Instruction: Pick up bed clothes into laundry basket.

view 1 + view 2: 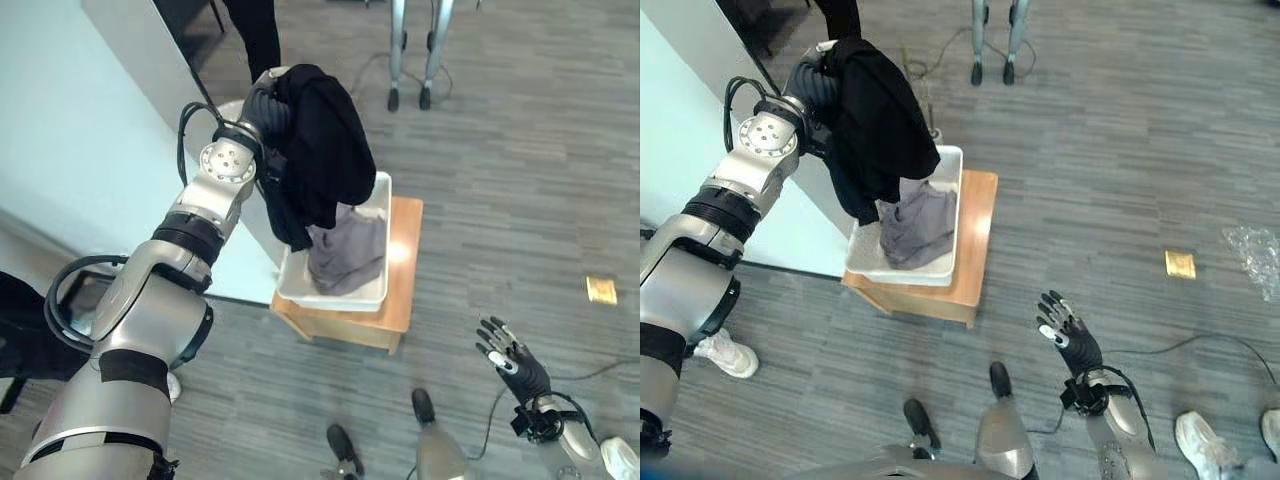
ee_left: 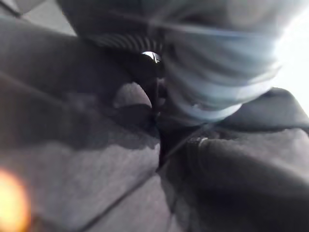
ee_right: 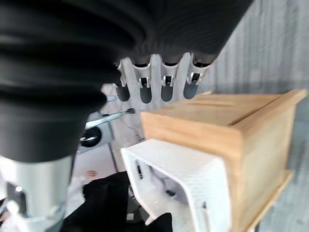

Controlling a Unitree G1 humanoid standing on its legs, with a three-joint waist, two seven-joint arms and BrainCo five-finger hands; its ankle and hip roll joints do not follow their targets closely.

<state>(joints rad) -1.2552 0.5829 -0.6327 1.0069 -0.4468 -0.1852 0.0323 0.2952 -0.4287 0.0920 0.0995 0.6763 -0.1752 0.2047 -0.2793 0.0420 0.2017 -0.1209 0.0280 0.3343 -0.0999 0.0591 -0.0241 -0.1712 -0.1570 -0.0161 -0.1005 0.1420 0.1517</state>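
black garment plain | grey cloth plain, in white laundry basket | wooden stand light honey-brown | floor grey, streaked plank pattern | small yellow scrap on floor

A matt black cloth garment is hanging in soft folds over a smooth white plastic laundry basket, where grey cloth is lying crumpled. Underneath, a warm, lightly glossy wooden stand is sitting on grey wood-grain floor.

lab-like room: grey plank floor, pale wall panel, metal stand legs, person's legs.
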